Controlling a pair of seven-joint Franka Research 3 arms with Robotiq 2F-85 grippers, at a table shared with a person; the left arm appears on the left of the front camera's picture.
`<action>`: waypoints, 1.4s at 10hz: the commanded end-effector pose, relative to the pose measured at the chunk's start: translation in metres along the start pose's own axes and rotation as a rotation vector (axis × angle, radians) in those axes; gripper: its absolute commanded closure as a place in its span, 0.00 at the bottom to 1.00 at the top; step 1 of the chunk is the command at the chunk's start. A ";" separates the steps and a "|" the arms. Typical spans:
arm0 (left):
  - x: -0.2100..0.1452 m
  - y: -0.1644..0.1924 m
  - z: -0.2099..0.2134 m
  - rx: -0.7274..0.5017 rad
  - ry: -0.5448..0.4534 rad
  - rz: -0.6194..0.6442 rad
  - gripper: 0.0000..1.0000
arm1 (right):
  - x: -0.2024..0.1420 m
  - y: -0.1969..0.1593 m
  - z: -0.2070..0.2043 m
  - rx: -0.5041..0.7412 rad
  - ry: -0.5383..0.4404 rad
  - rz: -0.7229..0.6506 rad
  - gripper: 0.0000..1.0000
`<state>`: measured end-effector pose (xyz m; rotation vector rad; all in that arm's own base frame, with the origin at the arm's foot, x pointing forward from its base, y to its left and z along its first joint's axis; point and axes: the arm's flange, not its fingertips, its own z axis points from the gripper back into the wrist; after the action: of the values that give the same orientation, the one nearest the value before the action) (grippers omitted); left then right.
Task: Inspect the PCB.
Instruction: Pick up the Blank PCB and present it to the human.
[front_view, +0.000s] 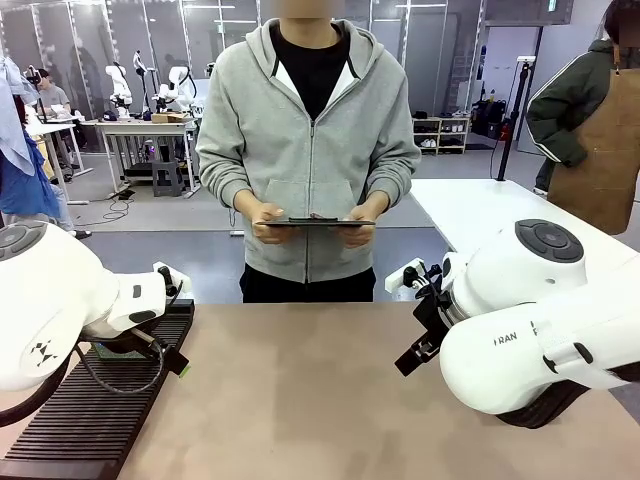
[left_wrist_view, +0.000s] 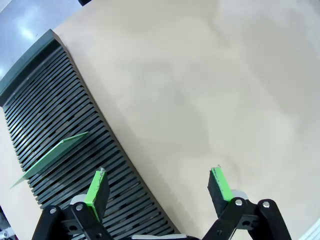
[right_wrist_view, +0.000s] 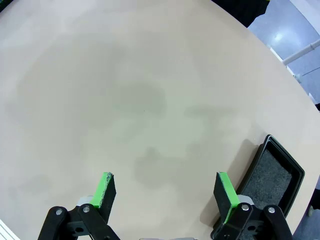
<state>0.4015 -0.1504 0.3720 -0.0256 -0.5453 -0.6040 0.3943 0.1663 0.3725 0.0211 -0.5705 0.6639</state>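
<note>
1. Look along the left edge of the desk (front_view: 330, 400), toward the robot's near corner, for the slotted black rack (left_wrist_view: 60, 110).
2. Find the PCB (left_wrist_view: 55, 154) there, thin and green, standing tilted in one slot. Note its place just beside one finger of the left tool (left_wrist_view: 158, 175), not between the two.
3. Judged as the step in hand: bringing the left tool to the PCB. Leave the jaws as now, wide apart and empty. Shift sideways until the board edge comes between the green pads (left_wrist_view: 94, 192), and turn the wrist so that these meet the flat faces.
4. Close gently on the free upper edge only. Lift along the slot, never across it, so as not to bend the thin board or drag the rack.
5. Let the right tool (right_wrist_view: 164, 177) wait over bare desk, jaws also wide apart and empty. Mind the black tray (right_wrist_view: 272, 175) just beside one of its fingers, close to a desk edge.
6. Hidden or unclear, from large to small:
   - Cannot follow the whole rack: partly covered by the left arm in the front view.
   - Cannot read the dark tablet (front_view: 315, 221) in the person's hands (front_view: 268, 225) beyond the far edge: seen almost edge-on.
   - Cannot judge the full tray: partly behind a finger.
   - Cannot tell how deep the PCB sits, nor which face carries the parts.
</note>
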 end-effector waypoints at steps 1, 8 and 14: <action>0.000 0.000 0.000 0.000 0.000 0.000 0.00 | 0.000 0.000 0.000 0.000 0.000 -0.001 0.00; 0.007 0.046 0.058 -0.339 -0.034 0.064 0.00 | 0.024 -0.053 0.075 0.321 0.043 -0.150 0.00; -0.090 0.162 0.094 -0.881 -0.194 0.351 0.00 | -0.085 -0.159 0.111 0.976 -0.141 -0.547 0.00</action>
<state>0.3775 0.0265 0.4439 -0.9338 -0.4626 -0.4835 0.3730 -0.0059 0.4617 1.0294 -0.3064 0.4239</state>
